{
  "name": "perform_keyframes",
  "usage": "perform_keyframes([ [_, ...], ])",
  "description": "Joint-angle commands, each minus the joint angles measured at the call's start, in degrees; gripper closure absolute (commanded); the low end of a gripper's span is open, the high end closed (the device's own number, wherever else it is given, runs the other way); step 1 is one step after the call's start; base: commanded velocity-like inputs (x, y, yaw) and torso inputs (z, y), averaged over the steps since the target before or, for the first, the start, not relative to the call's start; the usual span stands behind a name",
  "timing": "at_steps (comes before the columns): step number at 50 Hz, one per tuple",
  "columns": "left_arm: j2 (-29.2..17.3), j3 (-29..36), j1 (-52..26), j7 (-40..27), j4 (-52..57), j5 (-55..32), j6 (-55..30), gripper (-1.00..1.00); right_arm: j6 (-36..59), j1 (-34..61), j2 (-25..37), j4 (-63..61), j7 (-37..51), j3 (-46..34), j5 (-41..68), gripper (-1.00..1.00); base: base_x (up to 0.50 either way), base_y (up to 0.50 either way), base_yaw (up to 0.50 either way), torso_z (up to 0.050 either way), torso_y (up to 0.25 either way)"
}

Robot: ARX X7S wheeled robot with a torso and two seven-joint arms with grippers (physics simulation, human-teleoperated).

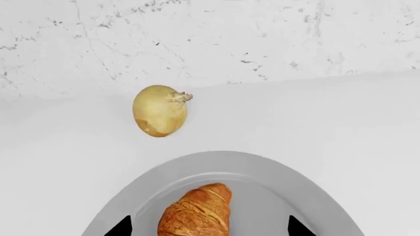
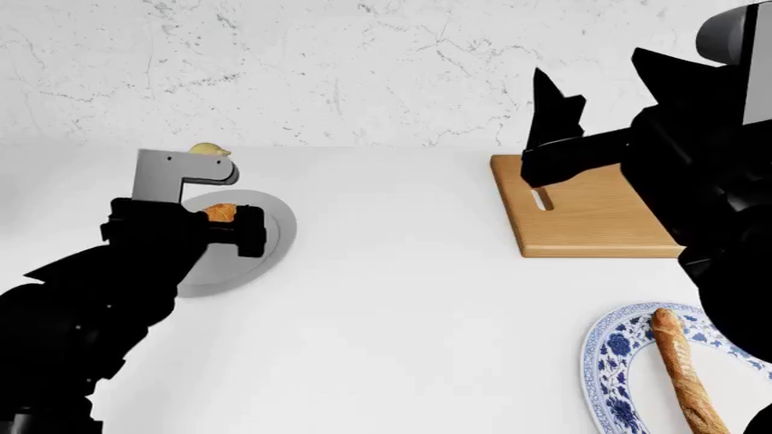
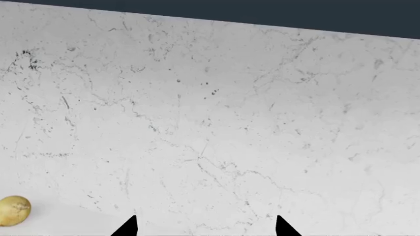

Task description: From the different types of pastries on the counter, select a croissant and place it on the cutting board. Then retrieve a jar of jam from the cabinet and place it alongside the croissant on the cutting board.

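Observation:
The golden croissant [image 1: 196, 210] lies on a plain grey round plate [image 1: 276, 182] on the white counter [image 2: 399, 298]. My left gripper [image 1: 210, 227] is open, its black fingertips wide on either side of the croissant without touching it; in the head view the croissant [image 2: 221, 212] peeks out at the gripper [image 2: 235, 231]. The pale yellow round onion [image 1: 159, 110] sits beyond the plate by the wall. The wooden cutting board [image 2: 597, 221] lies at the right. My right gripper [image 3: 205, 227] is open and empty, raised above the board, facing the wall. The jam jar is out of view.
A blue-patterned white plate [image 2: 616, 353] with the long baguette [image 2: 684, 371] sits at the front right. The marble wall [image 2: 362, 72] backs the counter. The onion also shows in the head view [image 2: 208, 148] and the right wrist view [image 3: 15, 210].

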Motion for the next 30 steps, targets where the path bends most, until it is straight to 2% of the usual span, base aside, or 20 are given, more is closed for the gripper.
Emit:
perform_keyframes([
  [1,-0.2,-0.1,-0.3,0.3,-1.2,0.6,1.9,-1.0,-1.2,-0.7,0.4,0.2,-0.1,-0.8,-0.4,-1.0,0.0,0.0,0.0,0.0,0.0],
  [13,-0.5,-0.9,-0.2,-0.8,1.3,-0.3,0.6,-1.0,-1.4,-0.8,1.1,0.3,0.5,-0.2,0.8,-1.0,0.0,0.0,0.0,0.0,-0.153],
  [24,-0.5,-0.7,-0.7,-0.8,1.6,-0.5,0.4,-1.0,-1.9,-0.7,1.5,0.7,0.7,-0.4,1.1,-1.0,0.0,0.0,0.0,0.0,-0.007],
  [30,-0.5,-0.6,-0.8,-0.7,1.2,-0.5,0.5,-1.0,-2.3,-0.9,1.7,0.8,0.7,-0.6,1.1,-1.0,0.0,0.0,0.0,0.0,-0.118],
])
